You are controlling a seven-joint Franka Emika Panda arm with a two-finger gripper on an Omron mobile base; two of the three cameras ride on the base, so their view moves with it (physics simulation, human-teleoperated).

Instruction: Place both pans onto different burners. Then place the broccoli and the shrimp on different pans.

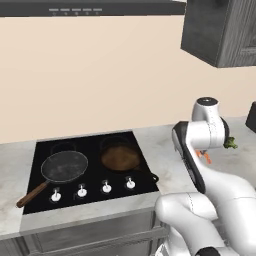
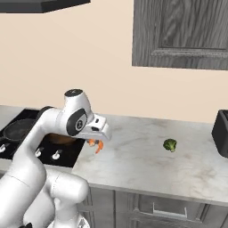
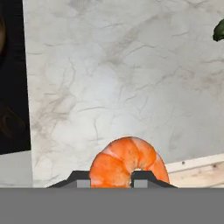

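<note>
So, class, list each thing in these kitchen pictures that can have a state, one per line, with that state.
Dark grey pan: on the left front burner, nothing in it.
Brown pan: on the cooktop to its right, nothing in it.
Shrimp: gripped, lifted above the counter.
Broccoli: lying on the counter, untouched.
Gripper: shut on the shrimp.

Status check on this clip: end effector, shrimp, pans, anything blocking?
End effector shut on shrimp, lifted above the counter. Both pans on separate burners, both empty. Broccoli waiting on counter. Path to cooktop looks clear.
</note>
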